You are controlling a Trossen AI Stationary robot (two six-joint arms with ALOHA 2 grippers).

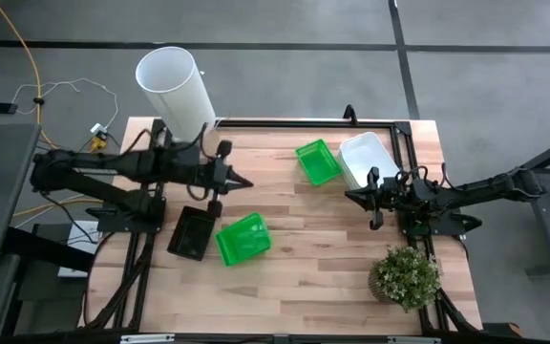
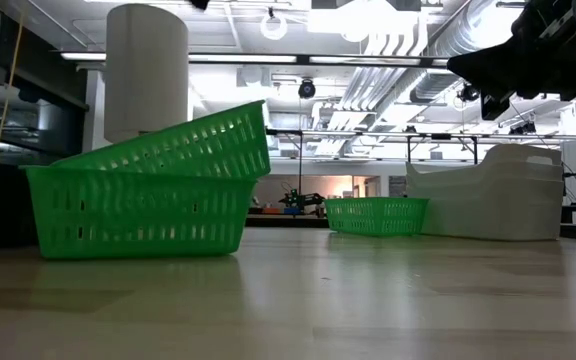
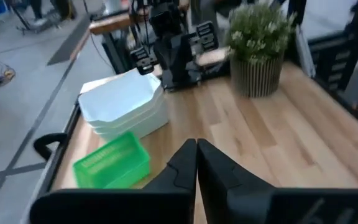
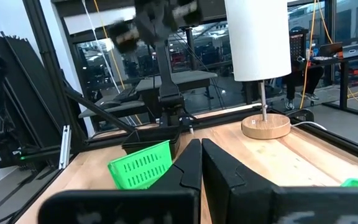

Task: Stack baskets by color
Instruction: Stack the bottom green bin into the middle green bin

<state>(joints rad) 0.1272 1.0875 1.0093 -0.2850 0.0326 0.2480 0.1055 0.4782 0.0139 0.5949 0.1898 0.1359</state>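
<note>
The light wooden slatted table carries a potted green plant at one corner. Left of the plant sit stacked green plastic baskets, then black mesh baskets; beyond the plant, white plastic baskets beside a single green basket.

Robotics lab, ceiling ducts, arm rigs

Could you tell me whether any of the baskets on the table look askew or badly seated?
Yes. In the green stack near the left arm, the top basket sits tilted, one end riding high instead of nested flat in the one below. The lone green basket and the white stack look level.
</note>
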